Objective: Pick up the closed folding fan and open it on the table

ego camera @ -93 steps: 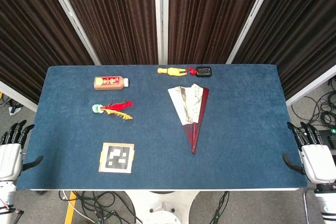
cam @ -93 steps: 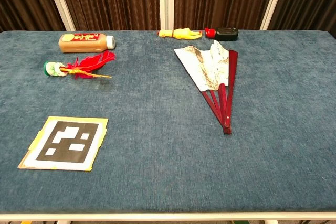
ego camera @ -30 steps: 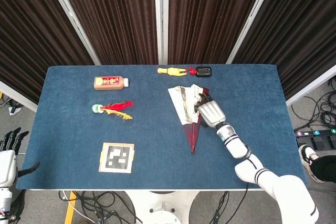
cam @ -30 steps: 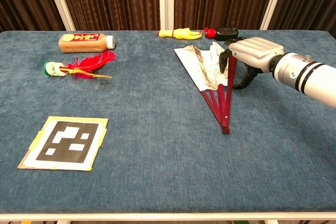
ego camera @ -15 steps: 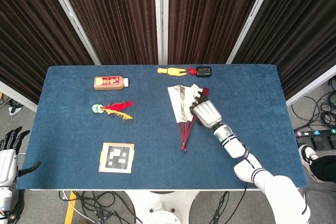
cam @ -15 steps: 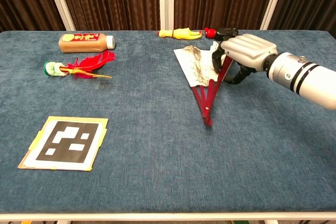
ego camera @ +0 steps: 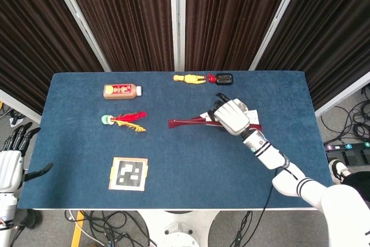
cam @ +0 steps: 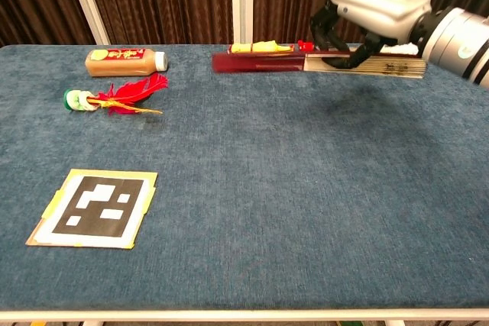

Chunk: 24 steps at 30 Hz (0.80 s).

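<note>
The folding fan [ego camera: 188,122] is off the blue table [ego camera: 81,148], held level with its red ribs pointing left and its paper folds at the right. It looks partly spread. My right hand [ego camera: 232,115] grips it around the middle. In the chest view the fan [cam: 260,61] hangs well above the cloth, with the right hand [cam: 374,1] curled over it from above. My left hand [ego camera: 13,157] hangs beyond the table's left edge with its fingers spread, holding nothing.
An orange bottle [ego camera: 121,90] lies at the back left, with a red feather shuttlecock [ego camera: 124,120] in front of it. A yellow toy [ego camera: 189,77] and a red-and-black object [ego camera: 221,77] lie along the far edge. A black-and-white marker card [ego camera: 128,173] lies front left.
My right hand came in from the right and took the half-spread fan; it has lifted it off the table, its folds still partly spread and the ribs swung round to point left.
</note>
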Each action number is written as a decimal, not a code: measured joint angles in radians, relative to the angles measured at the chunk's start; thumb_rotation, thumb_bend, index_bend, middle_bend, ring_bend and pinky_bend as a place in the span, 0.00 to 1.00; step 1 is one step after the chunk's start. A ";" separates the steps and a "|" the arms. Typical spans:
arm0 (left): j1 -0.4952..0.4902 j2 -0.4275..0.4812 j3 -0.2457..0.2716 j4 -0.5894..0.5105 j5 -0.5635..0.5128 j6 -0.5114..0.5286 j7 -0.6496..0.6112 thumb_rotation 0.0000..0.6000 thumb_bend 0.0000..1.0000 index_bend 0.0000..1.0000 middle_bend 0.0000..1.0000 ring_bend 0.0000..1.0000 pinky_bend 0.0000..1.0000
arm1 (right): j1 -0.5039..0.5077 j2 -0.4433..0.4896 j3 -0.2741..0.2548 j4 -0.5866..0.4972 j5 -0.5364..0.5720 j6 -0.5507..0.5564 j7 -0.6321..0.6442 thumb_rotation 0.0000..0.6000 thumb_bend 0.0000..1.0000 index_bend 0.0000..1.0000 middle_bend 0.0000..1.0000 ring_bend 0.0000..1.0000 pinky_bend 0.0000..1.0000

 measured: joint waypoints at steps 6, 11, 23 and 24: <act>-0.063 0.006 -0.037 -0.010 0.025 -0.025 -0.126 1.00 0.00 0.22 0.19 0.10 0.17 | 0.003 0.184 0.022 -0.281 0.019 -0.019 -0.018 1.00 0.93 0.92 0.77 0.44 0.19; -0.114 -0.010 -0.054 -0.007 0.027 -0.068 -0.242 1.00 0.00 0.22 0.19 0.10 0.18 | 0.019 0.351 0.034 -0.475 0.053 -0.116 0.050 1.00 0.93 0.92 0.76 0.44 0.17; -0.266 -0.066 -0.066 0.026 0.024 -0.272 -0.664 1.00 0.00 0.24 0.19 0.11 0.21 | 0.080 0.479 0.054 -0.614 0.039 -0.232 0.462 1.00 0.93 0.91 0.76 0.39 0.15; -0.287 -0.071 -0.063 0.030 0.030 -0.297 -0.712 1.00 0.00 0.24 0.20 0.12 0.21 | 0.088 0.486 0.055 -0.619 0.029 -0.236 0.506 1.00 0.93 0.91 0.76 0.39 0.15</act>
